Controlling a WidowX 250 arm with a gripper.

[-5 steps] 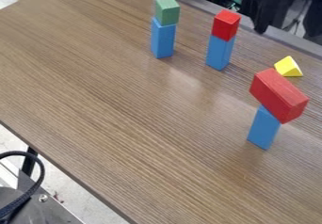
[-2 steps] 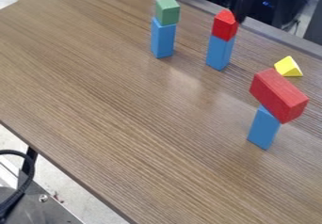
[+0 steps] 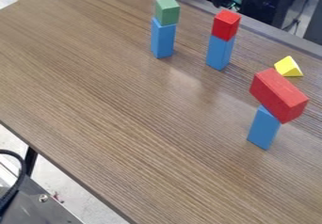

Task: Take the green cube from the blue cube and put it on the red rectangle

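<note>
the dark shape over the top of the red cube (image 3: 226, 25) has gone, yet i see the green cube (image 3: 167, 11) still atop its blue block (image 3: 163, 40); moving it onto the red rectangle (image 3: 278, 96) remains ahead. i can't tell whether the hand is released or clenched.

This looks like a lab or a workshop; the two are hard to tell apart here. A wood-grain bench (image 3: 125, 100) stands over a pale, rough floor (image 3: 63, 183), near a grey metal plate (image 3: 39, 213) with a screw (image 3: 43, 198) in it and a thick black cable (image 3: 23, 169) curving by. Past the bench's edge, thin wires (image 3: 295, 23) trail among dark equipment (image 3: 261, 4).
</note>
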